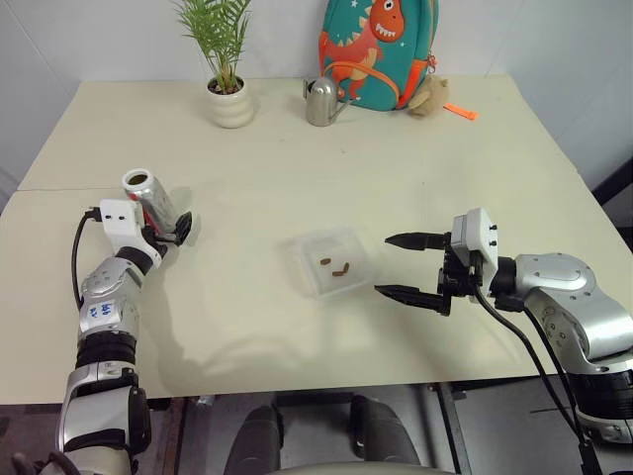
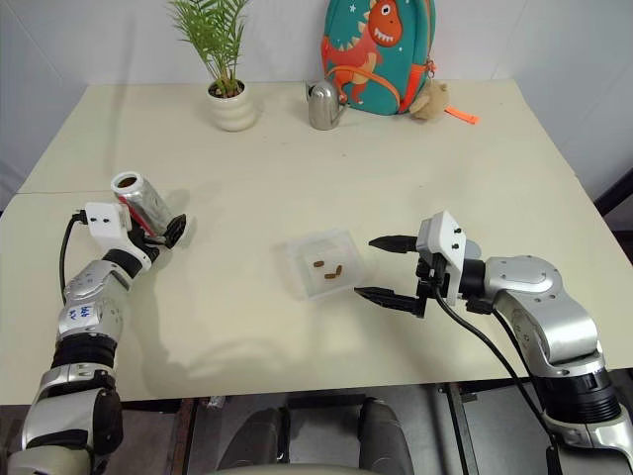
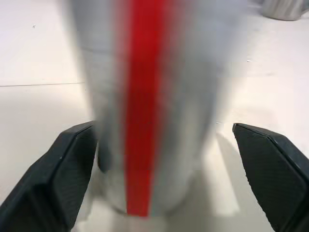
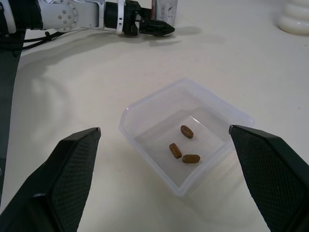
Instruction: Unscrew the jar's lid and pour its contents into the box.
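The jar [image 1: 151, 201], silvery-grey with a red stripe, stands at the table's left with its mouth open and facing up. My left gripper [image 1: 168, 223] is open around the jar's lower part; in the left wrist view one finger [image 3: 58, 174] is close against the jar [image 3: 145, 96] and the other stands clear of it. The lid is out of view. The box [image 1: 309, 249], a clear shallow tray, sits mid-table with three brown pellets, the contents [image 1: 337, 265], inside. My right gripper [image 1: 383, 264] hangs open just right of the box, pointing at it, empty.
Along the far edge stand a white plant pot [image 1: 230, 102], a shiny steel pitcher [image 1: 320, 102], a dinosaur backpack [image 1: 378, 49], a small plush toy [image 1: 430, 96] and an orange scrap [image 1: 460, 111]. The table's front edge runs close below both arms.
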